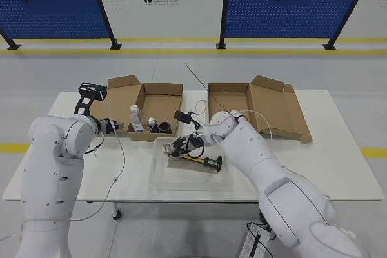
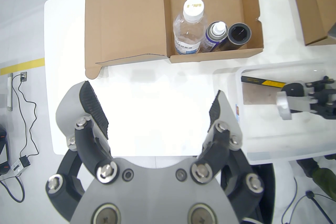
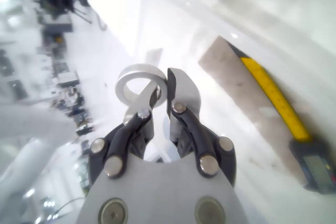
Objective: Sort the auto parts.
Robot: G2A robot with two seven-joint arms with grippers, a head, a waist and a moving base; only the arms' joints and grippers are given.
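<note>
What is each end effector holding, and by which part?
The right end effector clamps the silver metal ring by its wall, one finger through the hole. The left end effector holds nothing.

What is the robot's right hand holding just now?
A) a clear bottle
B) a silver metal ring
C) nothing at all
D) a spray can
B: the right hand is shut on a silver metal ring, held over the clear tray.

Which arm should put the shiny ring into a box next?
Right. The right fingers already pinch the ring above the clear tray, so that arm probably only has to carry it over. The left fingers are open and empty, over the table beside the box with bottles.
</note>
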